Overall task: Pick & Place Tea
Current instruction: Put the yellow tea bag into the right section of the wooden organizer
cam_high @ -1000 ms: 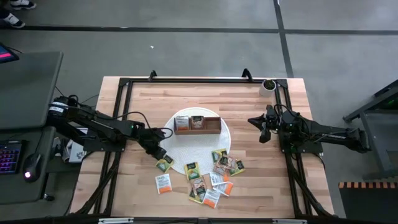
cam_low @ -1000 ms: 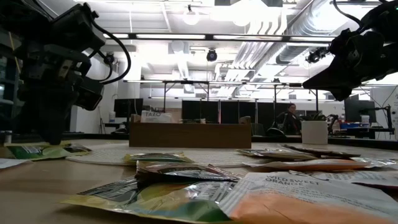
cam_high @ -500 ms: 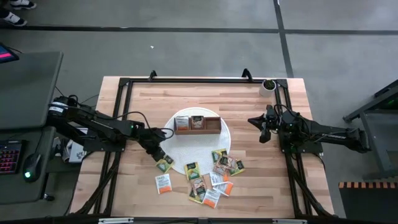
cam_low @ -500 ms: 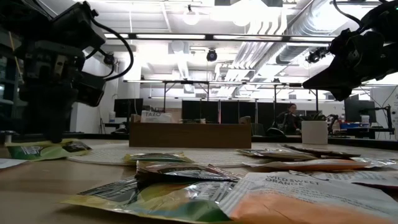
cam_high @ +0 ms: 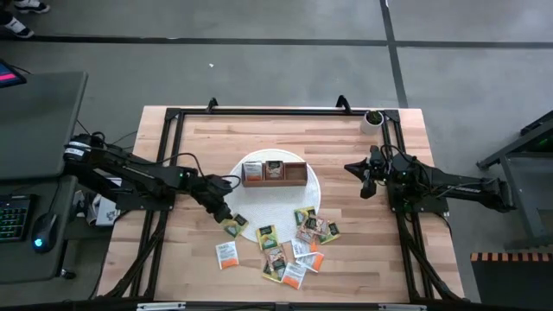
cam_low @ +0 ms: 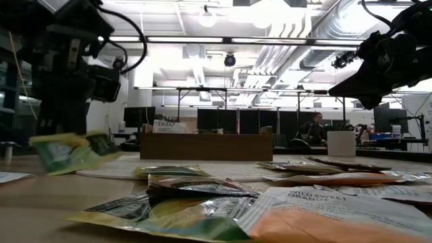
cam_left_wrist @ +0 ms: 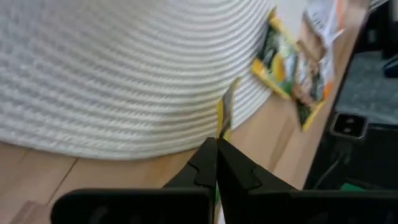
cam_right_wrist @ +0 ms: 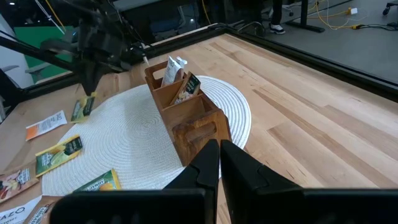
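**Packet pinched and lifted at the mat's edge**

Fingers of the left gripper [cam_high: 226, 216] are pressed together on a green-and-yellow tea packet [cam_high: 233, 225], which hangs from the fingertips just past them. In the low view that packet [cam_low: 71, 150] tilts clear of the table, directly below the jaws. From the left wrist view it shows edge-on as a thin yellow strip [cam_left_wrist: 222, 115] rising out of the fingertips, with the round white woven mat [cam_high: 259, 216] spread beyond them and bare wood to the near side.

Ahead of those jaws across the mat stands the wooden three-compartment box [cam_high: 274, 173], with a few packets upright in two of its compartments. Off to the side of the held packet, the remaining tea packets [cam_high: 294, 246] lie flat in a loose scatter, some on the mat's edge and some on the wooden table [cam_high: 363, 250]; one white-and-orange packet [cam_high: 226, 255] lies apart from the others.

The right gripper [cam_high: 366, 176] hangs above the table well apart from the mat, its fingers [cam_right_wrist: 239, 171] closed against each other with nothing between them. The box [cam_right_wrist: 186, 118] sits ahead of these jaws, the left arm beyond it.
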Robot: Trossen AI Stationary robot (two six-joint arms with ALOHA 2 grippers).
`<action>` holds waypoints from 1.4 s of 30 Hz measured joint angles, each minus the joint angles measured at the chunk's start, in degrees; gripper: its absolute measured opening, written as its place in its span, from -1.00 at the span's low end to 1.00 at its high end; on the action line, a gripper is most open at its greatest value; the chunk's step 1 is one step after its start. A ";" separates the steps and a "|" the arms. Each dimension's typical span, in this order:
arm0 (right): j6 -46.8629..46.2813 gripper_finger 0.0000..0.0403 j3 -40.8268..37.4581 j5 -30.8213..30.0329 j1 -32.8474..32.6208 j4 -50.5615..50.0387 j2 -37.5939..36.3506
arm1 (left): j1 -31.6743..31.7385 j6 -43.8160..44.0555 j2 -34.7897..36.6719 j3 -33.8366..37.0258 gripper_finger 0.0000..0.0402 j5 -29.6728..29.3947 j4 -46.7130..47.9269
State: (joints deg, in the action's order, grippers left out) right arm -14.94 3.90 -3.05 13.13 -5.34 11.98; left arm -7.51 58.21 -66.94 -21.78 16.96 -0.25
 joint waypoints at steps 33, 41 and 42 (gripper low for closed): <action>-7.48 -0.94 0.00 2.27 0.02 10.79 0.01 | -0.01 -15.61 8.29 -0.02 -1.00 -32.98 -23.23; -5.58 -0.90 4.30 5.06 -0.03 17.44 3.05 | 0.03 -28.49 5.56 -5.39 -1.00 -35.97 -24.89; -5.22 -0.88 5.59 4.62 -0.03 17.24 4.30 | 0.06 -30.39 5.15 -6.48 -1.00 -36.03 -24.41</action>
State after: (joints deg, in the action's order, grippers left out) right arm -20.16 9.49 1.57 13.10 11.89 16.28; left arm -7.45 27.82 -61.79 -28.26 -19.08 -24.66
